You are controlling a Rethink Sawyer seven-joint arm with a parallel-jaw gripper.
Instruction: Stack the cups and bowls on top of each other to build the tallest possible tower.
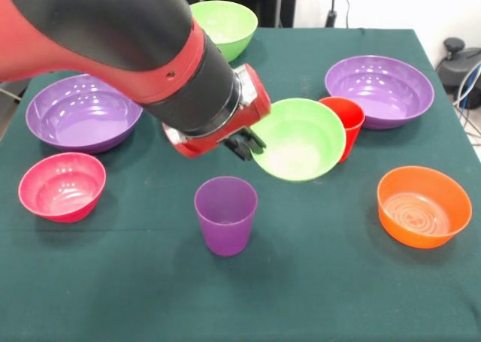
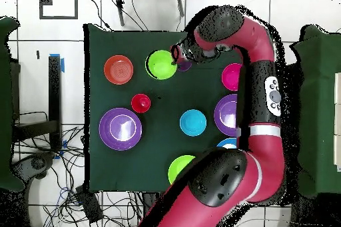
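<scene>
My gripper (image 1: 244,143) holds a lime green bowl (image 1: 297,139) by its rim, tilted with its mouth toward the front camera, above the table's front part. In the overhead view the gripper (image 2: 178,54) is at the bowl's (image 2: 161,64) edge. The translucent purple cup (image 1: 225,214) stands upright just in front of and below the gripper. The red cup (image 1: 343,124) stands upright behind the held bowl's right edge and also shows in the overhead view (image 2: 140,103). No stack shows.
Two purple bowls (image 1: 83,113) (image 1: 379,90), a pink bowl (image 1: 62,186), an orange bowl (image 1: 423,205) and a second lime green bowl (image 1: 223,28) ring the table. A blue bowl (image 2: 193,122) shows only from overhead; another blue one (image 2: 226,143) peeks from under the arm.
</scene>
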